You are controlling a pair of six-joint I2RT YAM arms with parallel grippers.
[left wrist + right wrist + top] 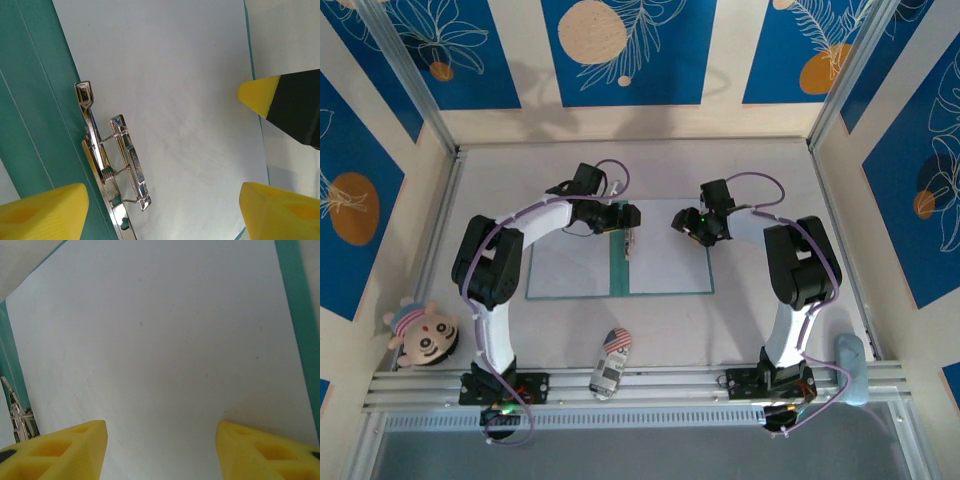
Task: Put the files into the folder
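Note:
The teal-green folder lies open and flat mid-table, with a white file on its left leaf and another on its right leaf. My left gripper hovers open over the crease at the far edge. In the left wrist view its yellow fingers straddle the right-hand file next to the metal clip and the folder's spine. My right gripper is open above the right leaf's far edge. In the right wrist view it spans the bare file, with the folder's border beside it.
A toy car sits near the front rail, a doll at the front left and a pale blue object at the front right. Enclosure walls ring the table. A finger of the other gripper shows in the left wrist view.

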